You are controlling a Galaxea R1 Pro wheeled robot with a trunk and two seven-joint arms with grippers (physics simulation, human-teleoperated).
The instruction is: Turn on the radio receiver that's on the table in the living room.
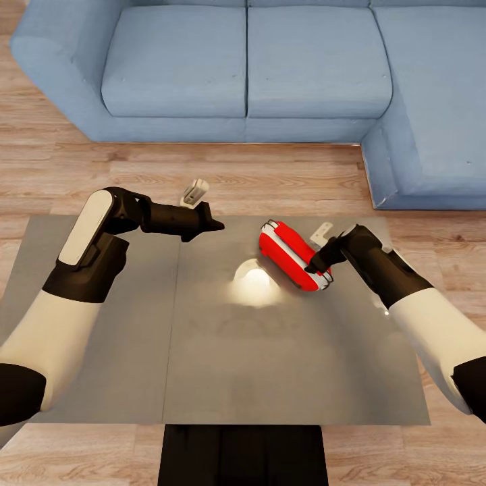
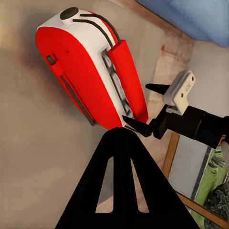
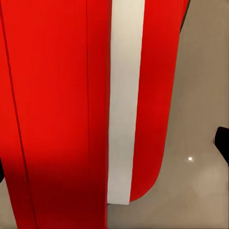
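Observation:
The red radio receiver (image 1: 290,253) stands upright on the glossy grey table (image 1: 270,364), right of the middle seam. In the left wrist view the radio receiver (image 2: 86,62) shows its white trim and its wire handle with the red bar. My right gripper (image 1: 314,267) is open against the radio's near end. In the left wrist view the right gripper (image 2: 143,106) has its two fingers spread at the tip of the handle bar. In the right wrist view the radio receiver (image 3: 57,95) is very close, with one fingertip (image 3: 222,142) at each side edge. My left gripper (image 1: 214,227) hovers shut left of the radio, pointing at it.
A blue L-shaped sofa (image 1: 270,67) runs along the far side and wraps round the right. Light wood plank floor (image 1: 270,182) separates it from the table. A bright lamp reflection (image 1: 255,283) sits on the tabletop. My dark base (image 1: 243,455) is at the table's near edge.

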